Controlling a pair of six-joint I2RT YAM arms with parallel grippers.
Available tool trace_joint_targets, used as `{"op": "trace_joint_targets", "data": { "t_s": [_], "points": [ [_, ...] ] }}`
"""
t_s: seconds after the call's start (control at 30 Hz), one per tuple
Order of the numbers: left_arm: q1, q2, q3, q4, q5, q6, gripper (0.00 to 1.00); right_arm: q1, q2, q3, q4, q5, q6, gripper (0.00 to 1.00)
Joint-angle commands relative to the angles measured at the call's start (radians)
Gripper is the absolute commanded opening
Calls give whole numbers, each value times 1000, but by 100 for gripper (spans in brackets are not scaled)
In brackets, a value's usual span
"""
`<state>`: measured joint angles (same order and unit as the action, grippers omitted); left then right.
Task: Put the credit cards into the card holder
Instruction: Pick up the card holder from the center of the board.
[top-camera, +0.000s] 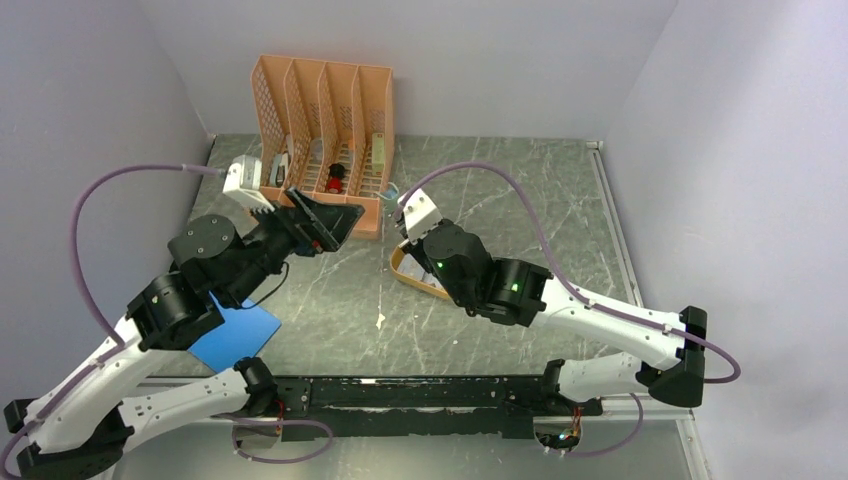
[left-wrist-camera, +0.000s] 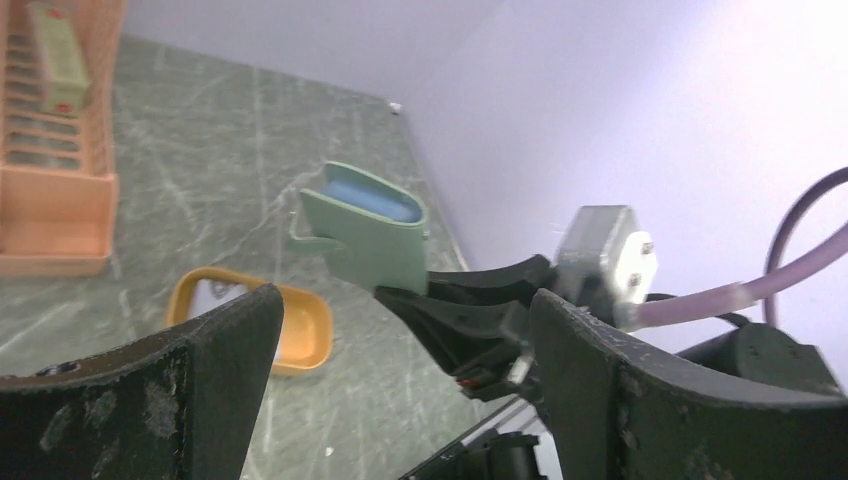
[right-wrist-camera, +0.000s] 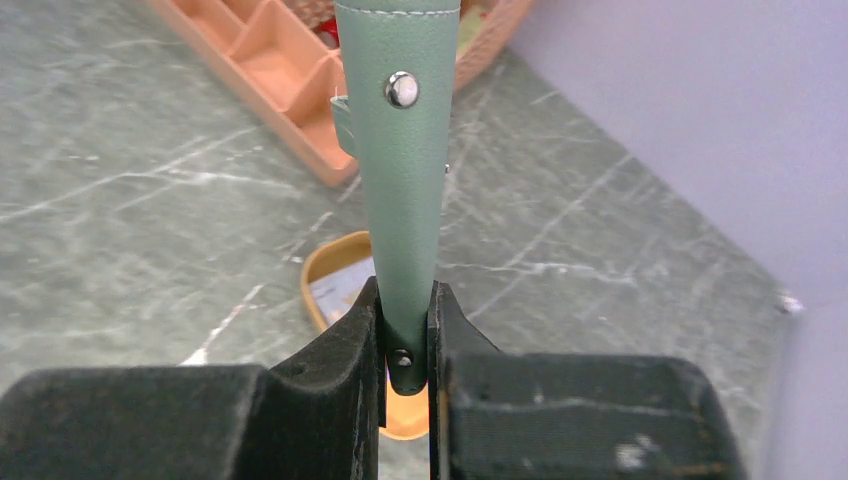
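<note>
while the right tool (right-wrist-camera: 405, 335) pinches the card holder (right-wrist-camera: 400, 150) by one end, long axis straight out from it, the credit cards (right-wrist-camera: 340, 287) lie in the orange tray (right-wrist-camera: 309, 283) beneath that tool; the left tool (top-camera: 330, 222), spread and empty, seems freer to fetch them.

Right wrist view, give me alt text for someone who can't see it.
The right tool clamps one end of a grey-green card holder, which runs up the middle of the frame with a metal snap facing the camera. Behind it, an orange oval tray holding a pale card sits on the green marbled table.
</note>
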<state>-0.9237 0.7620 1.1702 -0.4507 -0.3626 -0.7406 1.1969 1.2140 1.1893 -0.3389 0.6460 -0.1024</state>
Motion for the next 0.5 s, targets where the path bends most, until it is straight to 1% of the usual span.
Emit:
{"op": "trace_joint_targets", "data": {
  "t_s": [0.0, 0.1, 0.2, 0.47],
  "points": [
    [3, 80, 57, 78, 132, 37, 97, 7, 9, 48, 78, 158, -166, 0],
    [4, 147, 81, 95, 167, 18, 97, 14, 27, 60, 85, 171, -190, 0],
    [3, 214, 114, 77, 172, -4, 97, 19, 26, 58, 107, 174, -203, 0],
    [3, 341, 179, 53, 128, -48, 97, 34, 16, 55, 130, 180, -222, 0]
  ]
}}
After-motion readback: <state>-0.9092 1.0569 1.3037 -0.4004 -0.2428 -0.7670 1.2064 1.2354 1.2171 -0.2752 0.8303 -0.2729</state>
